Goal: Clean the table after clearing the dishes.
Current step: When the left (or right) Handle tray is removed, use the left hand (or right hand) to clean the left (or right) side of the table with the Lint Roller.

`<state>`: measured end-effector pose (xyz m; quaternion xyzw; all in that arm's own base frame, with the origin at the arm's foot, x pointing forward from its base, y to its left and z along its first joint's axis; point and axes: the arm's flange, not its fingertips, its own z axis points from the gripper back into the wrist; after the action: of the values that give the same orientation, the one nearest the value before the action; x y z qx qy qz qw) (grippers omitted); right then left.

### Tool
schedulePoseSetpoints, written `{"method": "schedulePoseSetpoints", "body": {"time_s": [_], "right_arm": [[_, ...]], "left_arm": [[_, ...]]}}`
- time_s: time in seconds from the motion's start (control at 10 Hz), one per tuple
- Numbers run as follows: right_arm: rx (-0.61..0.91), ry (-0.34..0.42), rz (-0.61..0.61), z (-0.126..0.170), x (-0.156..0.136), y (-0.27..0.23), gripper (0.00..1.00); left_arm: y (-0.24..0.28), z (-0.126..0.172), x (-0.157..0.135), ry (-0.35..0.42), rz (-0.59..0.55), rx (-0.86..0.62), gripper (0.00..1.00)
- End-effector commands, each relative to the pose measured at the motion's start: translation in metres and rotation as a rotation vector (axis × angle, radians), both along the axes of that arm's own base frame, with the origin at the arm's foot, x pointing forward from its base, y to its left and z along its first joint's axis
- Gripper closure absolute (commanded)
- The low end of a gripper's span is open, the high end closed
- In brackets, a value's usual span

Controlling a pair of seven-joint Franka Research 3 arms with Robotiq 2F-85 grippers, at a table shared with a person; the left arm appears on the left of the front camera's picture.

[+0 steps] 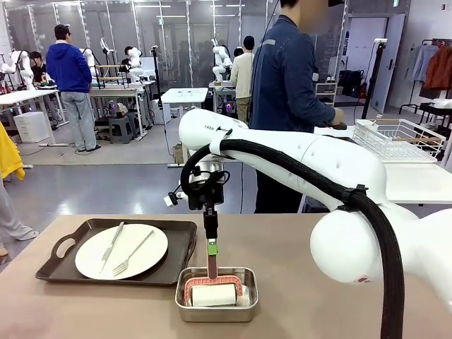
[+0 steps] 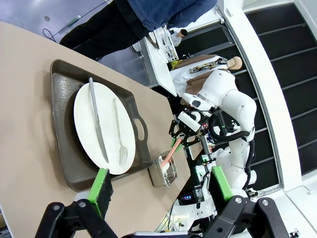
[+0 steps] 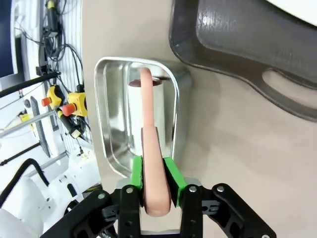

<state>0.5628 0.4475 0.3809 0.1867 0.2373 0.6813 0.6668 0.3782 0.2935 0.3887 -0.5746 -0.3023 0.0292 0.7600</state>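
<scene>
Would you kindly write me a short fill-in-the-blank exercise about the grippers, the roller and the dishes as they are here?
1. The roller lies in a steel ___.
2. The right gripper is shut on its ___ handle.
3. The left gripper has its jaws ___.
4. On the plate, a knife lies beside a ___.
Missing words: pan; pink; open; fork.
</scene>
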Motion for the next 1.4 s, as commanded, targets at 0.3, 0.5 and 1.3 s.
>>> {"method": "schedulePoseSetpoints", "body": {"time_s": [0.3,0.5,1.3], "right_arm": [[-0.028,-0.148,-0.418,0.084,-0.075,-0.115,1.00],[-0.002,-0.135,-0.603,0.079,-0.093,-0.162,1.00],[-0.103,0.149,-1.270,0.044,-0.195,-0.333,1.00]], "left_arm": [[0.002,0.000,-0.004,-0.006,-0.008,0.004,0.00],[0.002,0.000,-0.004,-0.006,-0.008,0.004,0.00],[0.002,0.000,-0.004,-0.006,-0.008,0.004,0.00]]}}
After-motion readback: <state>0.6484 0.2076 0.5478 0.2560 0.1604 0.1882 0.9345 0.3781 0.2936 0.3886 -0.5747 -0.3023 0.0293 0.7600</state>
